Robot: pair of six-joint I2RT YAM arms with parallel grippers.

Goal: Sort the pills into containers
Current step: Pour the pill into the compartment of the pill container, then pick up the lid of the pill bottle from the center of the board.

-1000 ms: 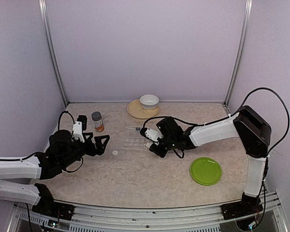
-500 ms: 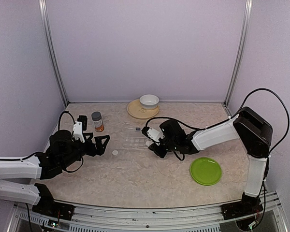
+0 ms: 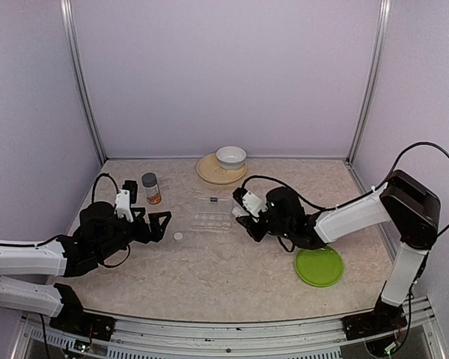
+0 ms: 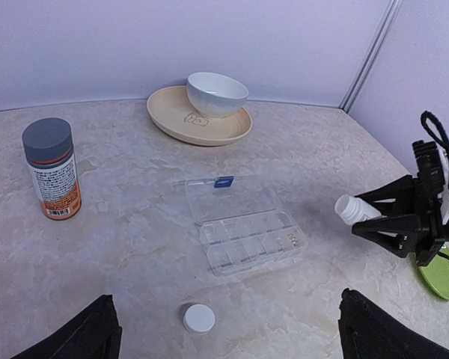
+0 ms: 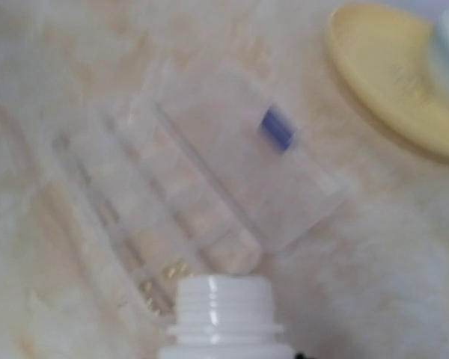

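The containers are one clear compartmented pill box [image 4: 247,235] with its lid folded open, lying mid-table [image 3: 212,221]. A few tiny pills [image 4: 292,239] sit in its end compartment nearest the right arm, blurred in the right wrist view [image 5: 161,277]. My right gripper [image 3: 244,216] is shut on a white open-mouthed bottle [image 4: 355,209], tipped with its neck [image 5: 224,310] toward the box, just off the box's right end. My left gripper [image 4: 228,340] stands open near the table's left, nothing between its fingers, with the box beyond it.
A white cap [image 4: 199,318] lies in front of the box. An orange bottle with a grey cap [image 4: 52,168] stands at the left. A white bowl [image 3: 230,156] sits on a tan plate [image 3: 208,172] at the back. A green plate [image 3: 319,266] lies at the right.
My right gripper has drawn back to the right with the white bottle, from over the box's right end to just beside it. The left arm has hardly moved.
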